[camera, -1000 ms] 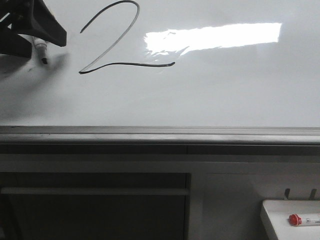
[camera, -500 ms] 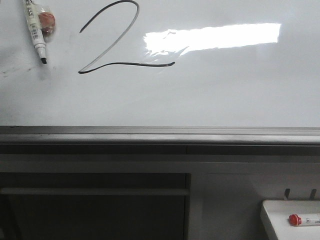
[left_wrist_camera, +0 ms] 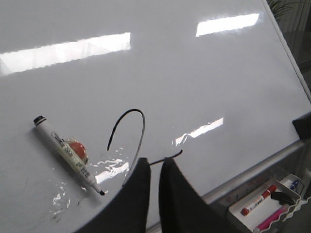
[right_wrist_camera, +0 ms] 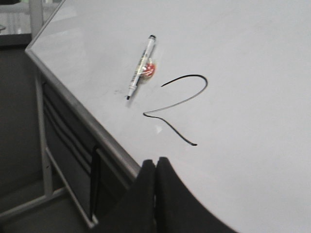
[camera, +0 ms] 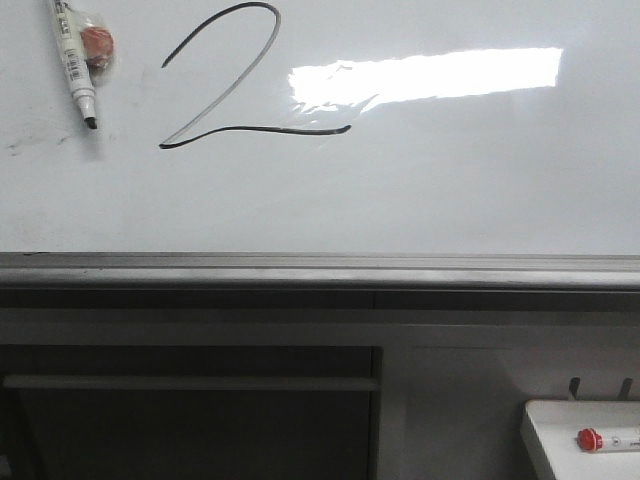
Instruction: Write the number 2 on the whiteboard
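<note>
The left gripper (left_wrist_camera: 154,167) shows two dark fingers nearly together, a thin gap between them, holding nothing. The right gripper (right_wrist_camera: 155,167) has its fingers pressed together, empty.

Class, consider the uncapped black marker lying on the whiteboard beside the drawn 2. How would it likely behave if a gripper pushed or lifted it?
The marker looks like a rigid plastic tube, so probably stiff and light. Its round barrel on the glossy whiteboard may roll or slide when nudged. Its tip is bare, so it could smear ink.
</note>
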{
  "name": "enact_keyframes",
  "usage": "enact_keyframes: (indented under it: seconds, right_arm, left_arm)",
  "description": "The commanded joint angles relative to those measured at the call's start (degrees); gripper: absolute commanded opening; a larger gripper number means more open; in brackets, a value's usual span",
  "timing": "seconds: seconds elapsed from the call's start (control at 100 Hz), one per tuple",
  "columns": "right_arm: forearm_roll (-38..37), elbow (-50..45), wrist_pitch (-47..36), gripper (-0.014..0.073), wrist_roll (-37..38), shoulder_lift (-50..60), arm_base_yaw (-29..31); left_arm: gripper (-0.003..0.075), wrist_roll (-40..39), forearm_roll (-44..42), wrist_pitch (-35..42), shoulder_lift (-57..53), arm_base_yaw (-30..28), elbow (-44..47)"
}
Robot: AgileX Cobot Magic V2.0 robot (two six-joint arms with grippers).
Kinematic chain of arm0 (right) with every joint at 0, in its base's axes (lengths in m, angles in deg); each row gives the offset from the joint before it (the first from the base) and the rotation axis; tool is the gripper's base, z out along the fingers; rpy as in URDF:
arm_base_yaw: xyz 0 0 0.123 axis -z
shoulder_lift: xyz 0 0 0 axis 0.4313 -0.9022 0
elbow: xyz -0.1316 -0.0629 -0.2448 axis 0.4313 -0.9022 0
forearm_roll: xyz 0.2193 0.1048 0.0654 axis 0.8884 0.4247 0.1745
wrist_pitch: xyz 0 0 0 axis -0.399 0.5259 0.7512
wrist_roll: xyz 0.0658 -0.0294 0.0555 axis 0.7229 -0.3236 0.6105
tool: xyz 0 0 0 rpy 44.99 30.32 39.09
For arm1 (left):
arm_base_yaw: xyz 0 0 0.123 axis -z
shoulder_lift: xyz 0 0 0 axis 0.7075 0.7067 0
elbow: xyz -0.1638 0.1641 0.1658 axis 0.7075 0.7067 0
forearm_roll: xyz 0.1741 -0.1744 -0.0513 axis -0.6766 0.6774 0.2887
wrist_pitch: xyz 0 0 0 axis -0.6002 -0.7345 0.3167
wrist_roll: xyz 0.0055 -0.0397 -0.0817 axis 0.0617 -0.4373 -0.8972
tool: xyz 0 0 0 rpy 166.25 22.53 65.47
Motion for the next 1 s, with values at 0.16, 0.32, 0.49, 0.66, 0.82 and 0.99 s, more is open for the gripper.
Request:
enact_keyframes:
  seconds: [0.16,0.32,0.49,0.66,0.82,0.99]
  right_arm:
    - [0.4,-13.4,-15.4,-0.0071,-0.6,12.0,0.4]
    - [0.7,-14.2,-15.5,-0.0071,-0.6,13.9,0.4]
    - [0.9,-14.2,-15.2,-0.0071,-0.6,13.9,0.4]
    - [0.9,-14.3,-15.2,-0.0071,-0.6,13.9,0.4]
    - [0.9,-14.3,-15.2,-0.0071,-0.6,13.9,0.4]
    - [0.9,-14.3,-15.2,-0.0071,-0.6,13.9,0.4]
  left_arm:
    - [-0.002,-0.4,0.6,-1.3,-13.8,-0.1,7.5]
    - [-0.002,-0.4,0.9,-1.6,-17.1,-0.1,9.6]
    - [-0.002,-0.4,1.0,-1.6,-17.1,-0.1,9.9]
    - [-0.002,-0.4,1.0,-1.6,-17.1,-0.1,9.9]
    - [-0.002,-0.4,1.0,-1.6,-17.1,-0.1,9.9]
    - [-0.002,-0.4,1.6,-0.6,-17.1,-0.1,11.2]
